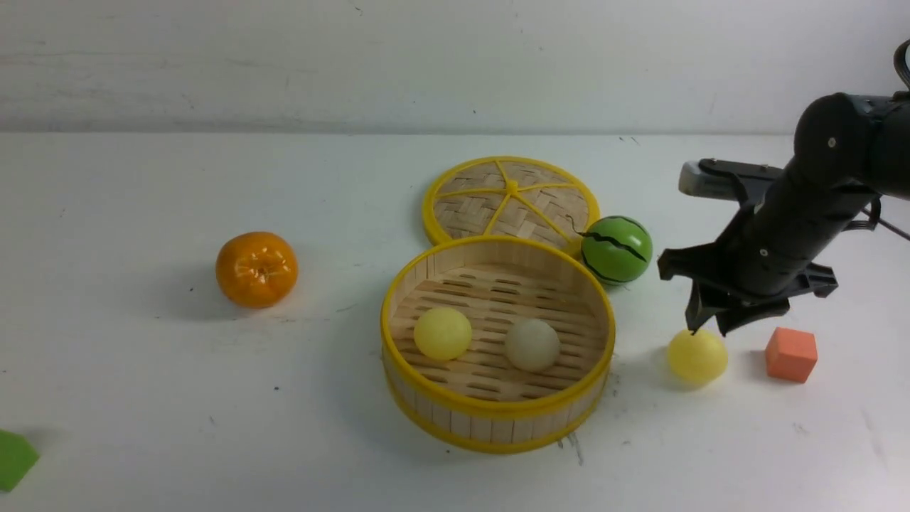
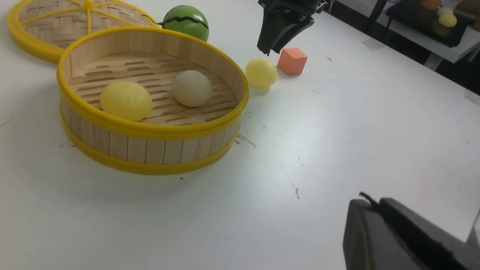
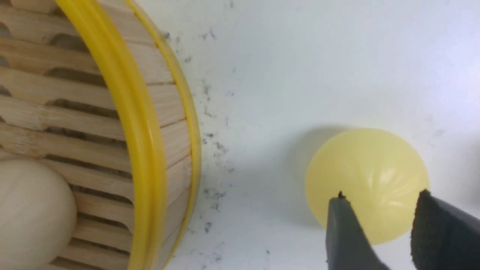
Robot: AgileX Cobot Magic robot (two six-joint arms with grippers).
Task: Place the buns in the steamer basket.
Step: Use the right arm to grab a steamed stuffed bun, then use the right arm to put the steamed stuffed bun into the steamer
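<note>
Beside the steamer basket: bun 3 of 3, pick-up in hand.

Inside basket, 2 buns: 1 pale yellow, 1 beige-cream, apart on the slats. On desk, 1 yellow bun, between basket and orange-red block, touching neither. Right hand: fingers parted, tips over the loose bun, no grip visible. Left hand: 1 dark finger showing at the wrist view's edge; all but closed. Next move, as judged: centre the right hand, lower astride the bun, close gently, lift above the rim, release on free slats.
</note>
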